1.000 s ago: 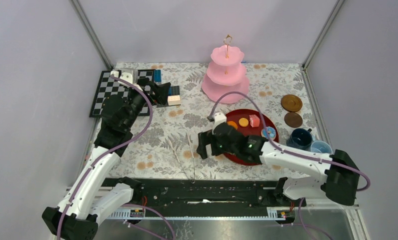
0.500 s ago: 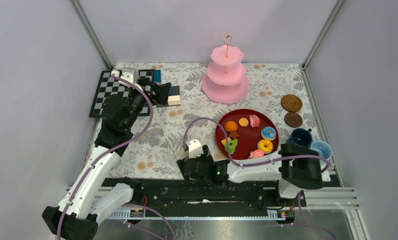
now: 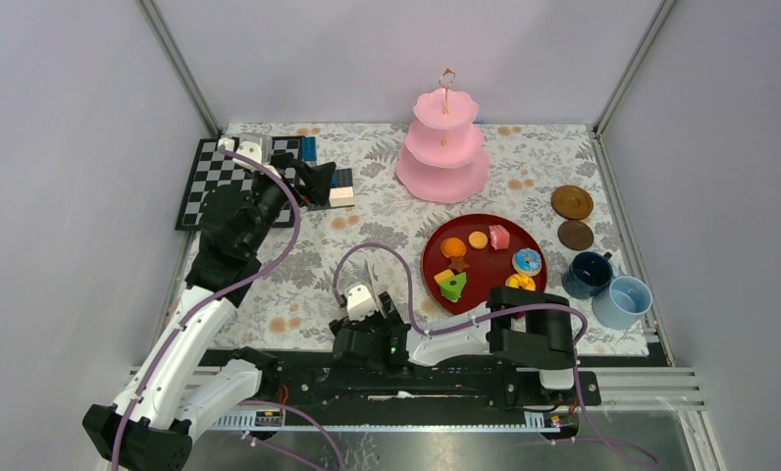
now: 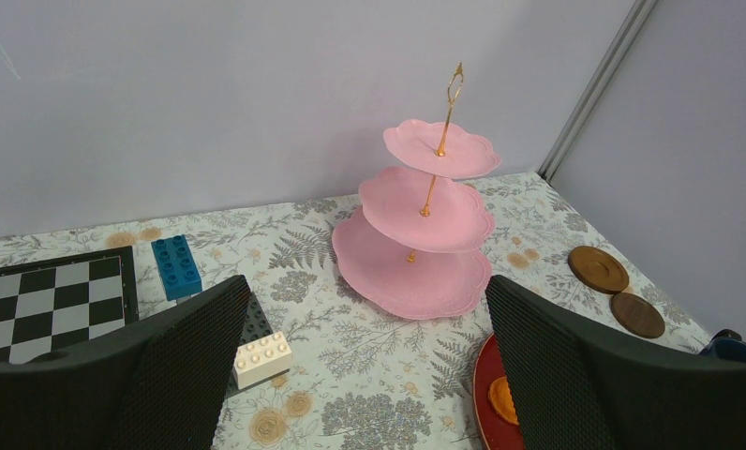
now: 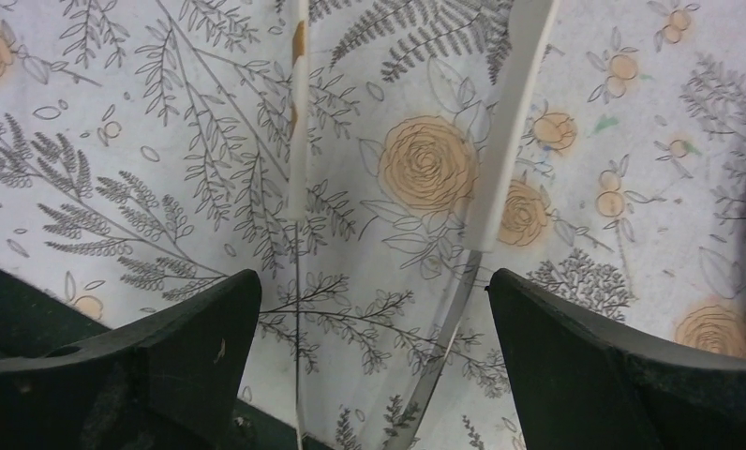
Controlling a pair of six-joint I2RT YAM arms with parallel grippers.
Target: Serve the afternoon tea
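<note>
Nearest, at the table's near edge, the right gripper [image 5: 374, 281] is held low, jaws wide, straddling both arms of the tongs [image 5: 505, 150]. From it, the sweets [image 3: 452, 285] lie on the red tray [image 3: 487, 267] at 2 o'clock. Cups [image 3: 588, 273] stand at 3 o'clock, saucers [image 3: 571, 202] farther back. At 11 o'clock the left gripper [image 4: 367, 281], jaws wide, faces the stand [image 4: 425, 225] at 1 o'clock.
</note>
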